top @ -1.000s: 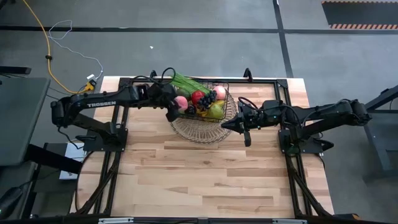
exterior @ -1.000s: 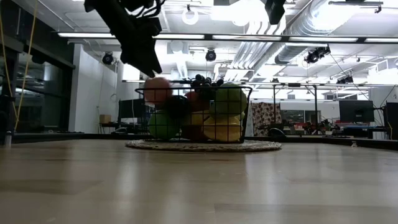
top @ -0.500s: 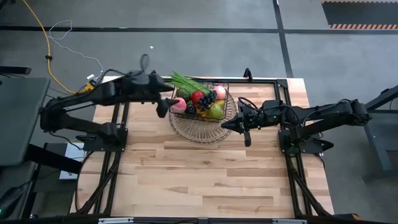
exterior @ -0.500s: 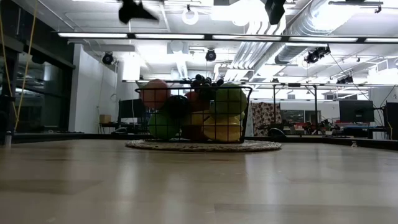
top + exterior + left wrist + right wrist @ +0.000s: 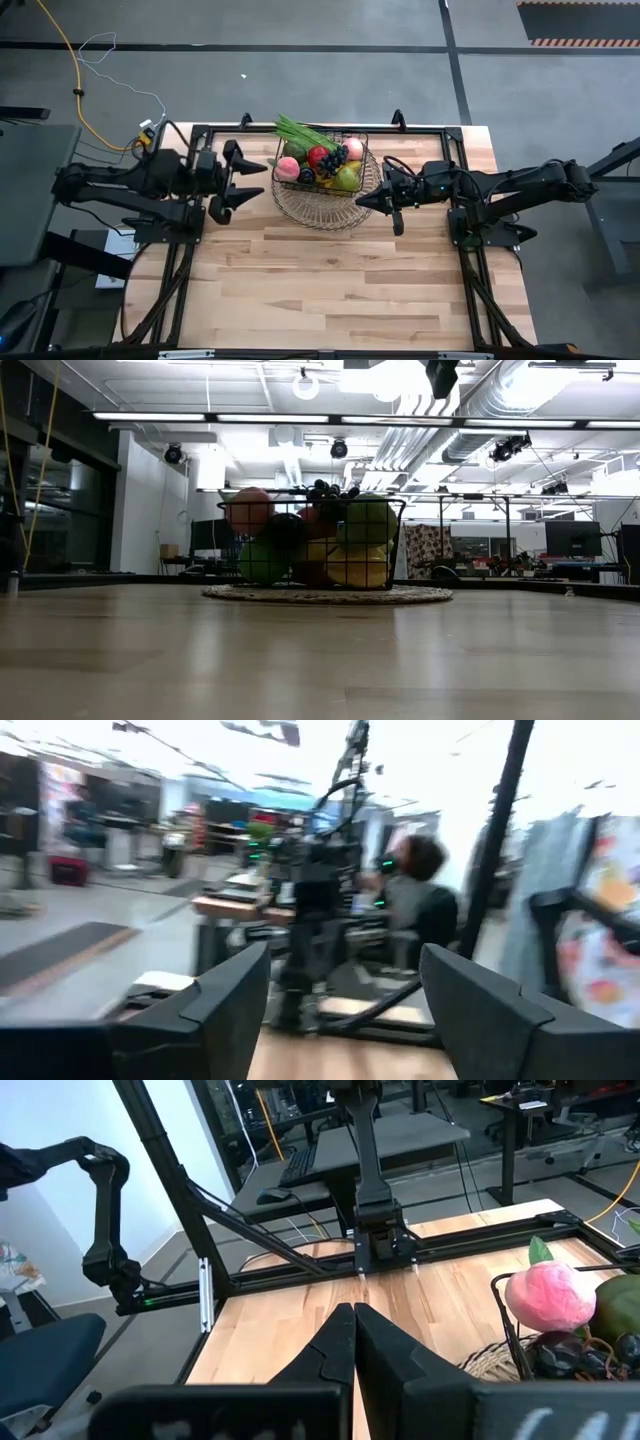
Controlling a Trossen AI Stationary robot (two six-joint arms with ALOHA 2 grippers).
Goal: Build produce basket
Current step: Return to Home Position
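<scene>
The dark wire basket (image 5: 322,165) stands on a pale round wire tray (image 5: 325,208) at the table's far middle. Produce fills it: a pink peach (image 5: 288,168) at its left end, a red apple (image 5: 318,156), dark grapes (image 5: 332,160), a green leafy bunch (image 5: 300,132) and a green fruit (image 5: 347,177). My left gripper (image 5: 245,180) hovers left of the basket, open and about level, with nothing between its fingers (image 5: 230,1000). My right gripper (image 5: 362,203) is shut and hangs beside the basket's near right corner, apart from it.
Black frame rails (image 5: 420,128) run along the table's far edge and down both sides. Bare wood lies across the near half of the table (image 5: 330,290). Beyond the table, the left wrist view shows a person (image 5: 415,895).
My left gripper has drawn back from above the peach at the basket's left end toward the table's left edge. It has risen out of the low view and tipped from pointing down to about level. The produce and basket have stayed put.
</scene>
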